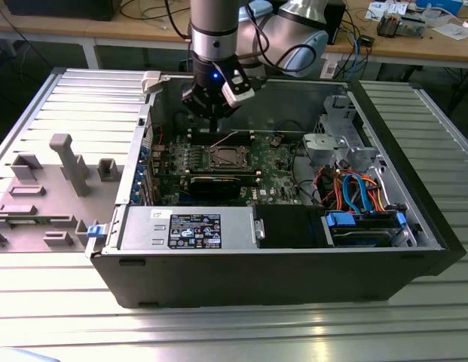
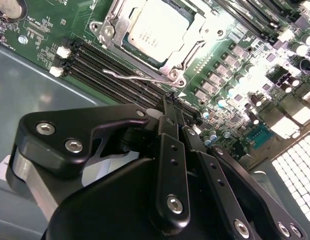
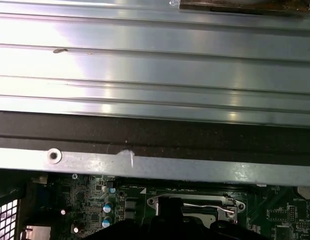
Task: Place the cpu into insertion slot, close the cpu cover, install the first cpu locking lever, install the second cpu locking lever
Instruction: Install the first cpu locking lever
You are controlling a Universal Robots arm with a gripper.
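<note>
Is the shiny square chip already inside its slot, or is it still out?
In. The cpu lies flat in the insertion slot, with the cpu cover framing it. The gripper hangs just beside it.

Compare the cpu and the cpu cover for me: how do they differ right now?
The cpu is a solid, pale matte square; the cpu cover is a thin shiny metal frame with an open window. The cpu lies inside that window, while the cpu cover runs around it and is slightly larger, with screws at its corners. Both lie flat on the green motherboard, just beyond the tool.
</note>
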